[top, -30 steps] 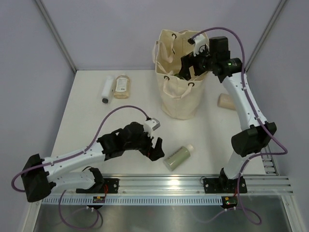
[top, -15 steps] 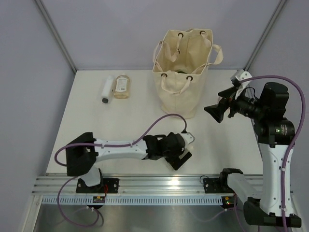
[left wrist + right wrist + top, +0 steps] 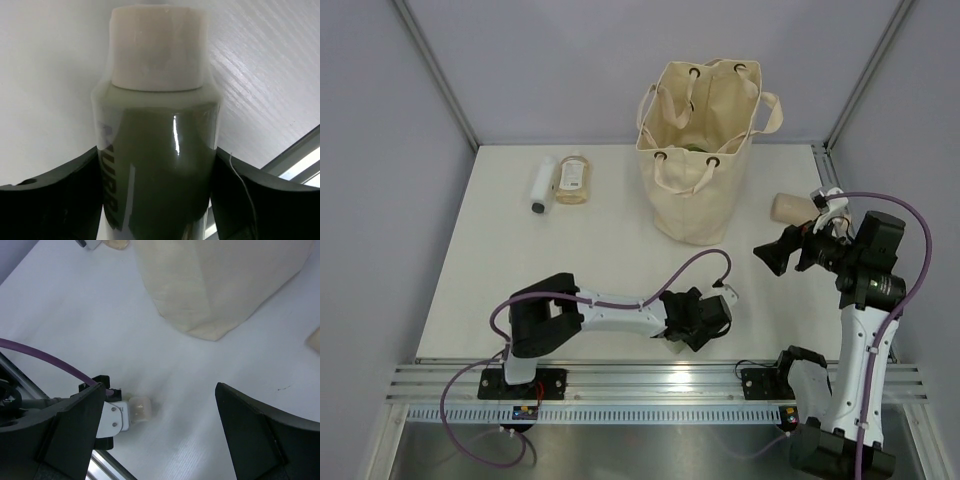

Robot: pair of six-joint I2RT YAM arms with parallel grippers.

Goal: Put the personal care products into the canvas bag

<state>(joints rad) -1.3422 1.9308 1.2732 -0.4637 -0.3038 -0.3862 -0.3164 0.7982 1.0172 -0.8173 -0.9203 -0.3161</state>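
Right tool has withdrawn from canvas bag, jaws wide, empty. Left tool grips sage bottle at desk near edge; glossy body may slip during lift toward bag

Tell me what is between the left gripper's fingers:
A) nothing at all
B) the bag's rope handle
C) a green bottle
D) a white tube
C: in the left wrist view, the left gripper has a finger on each side of the green bottle with the pale cap.
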